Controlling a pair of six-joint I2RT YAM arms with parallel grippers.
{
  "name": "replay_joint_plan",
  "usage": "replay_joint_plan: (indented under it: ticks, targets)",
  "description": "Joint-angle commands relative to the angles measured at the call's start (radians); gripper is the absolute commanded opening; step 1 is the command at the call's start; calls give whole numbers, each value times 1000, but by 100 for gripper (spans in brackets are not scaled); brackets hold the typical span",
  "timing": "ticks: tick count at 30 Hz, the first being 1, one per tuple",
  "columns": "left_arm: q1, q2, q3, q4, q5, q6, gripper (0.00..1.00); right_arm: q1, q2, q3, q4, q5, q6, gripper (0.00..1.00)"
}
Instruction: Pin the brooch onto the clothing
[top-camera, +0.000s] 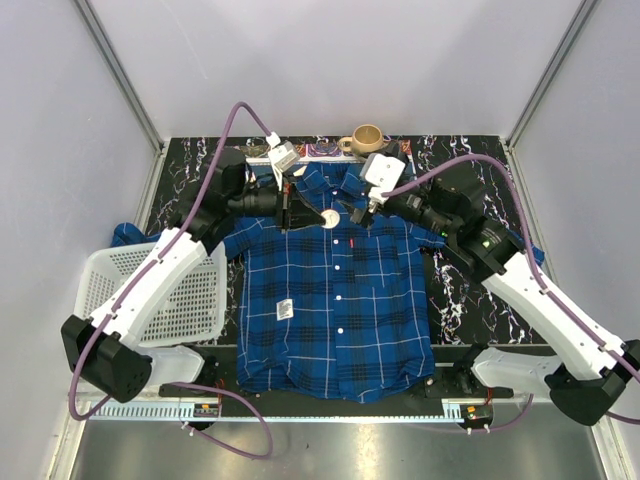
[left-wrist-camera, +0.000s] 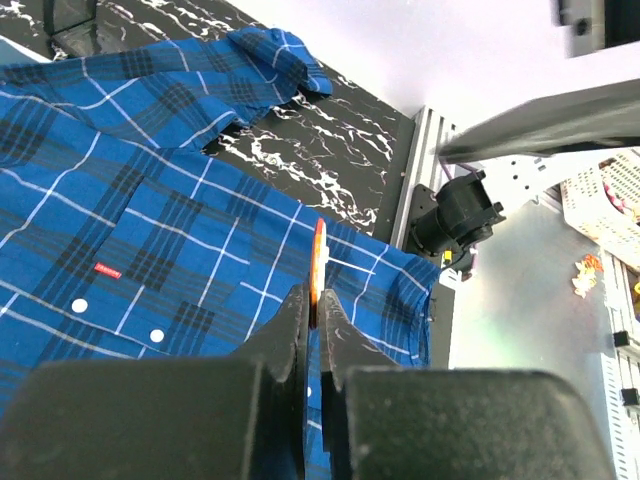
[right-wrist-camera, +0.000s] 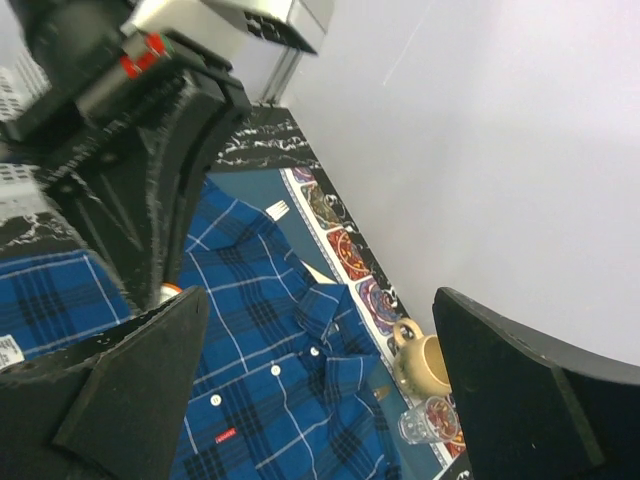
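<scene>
Two hands above shirt (top-camera: 330, 300): left hand (left-wrist-camera: 312, 312) pinching brooch (left-wrist-camera: 318, 262) edge-on, upper half protruding; right hand (right-wrist-camera: 318, 300) spread wide.

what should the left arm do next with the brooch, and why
Probably ease the left gripper down to the shirt front: it is shut on the brooch, held edge-on over the fabric, and the right gripper is open nearby.

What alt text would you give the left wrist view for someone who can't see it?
The left hand, shut on a thin orange brooch seen edge-on, is over a blue plaid shirt spread on a black marbled table.
</scene>
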Motion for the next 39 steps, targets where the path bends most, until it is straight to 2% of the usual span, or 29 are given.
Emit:
replay_joint_plan:
  ticks: [1, 5, 7, 11, 12, 15, 19, 22, 30, 39]
  targets:
    - [30, 6, 36, -14, 22, -10, 0, -4, -44, 70, 50, -72, 71, 100]
    - [30, 5, 90, -115, 8, 167, 0, -22, -1, 125, -74, -77, 100, 98]
    - [32, 23, 125, -211, 0, 223, 0, -95, 19, 145, -140, -188, 173, 91]
    - [30, 29, 180, -331, 10, 358, 0, -226, 145, 270, -395, -489, 278, 59]
    - [30, 28, 185, -370, 11, 375, 0, -240, 166, 294, -431, -594, 273, 55]
    - [30, 34, 207, -440, 22, 441, 0, -263, 240, 374, -583, -763, 182, 49]
    - [29, 46, 233, -499, 26, 501, 0, -261, 317, 433, -714, -868, 138, 49]
    - [23, 57, 243, -516, 36, 522, 0, -243, 361, 449, -715, -884, 160, 52]
    - [-3, 87, 279, -577, 39, 573, 0, -153, 404, 431, -731, -815, 131, 51]
    - [-17, 86, 291, -577, 65, 574, 0, -111, 438, 383, -645, -753, 164, 46]
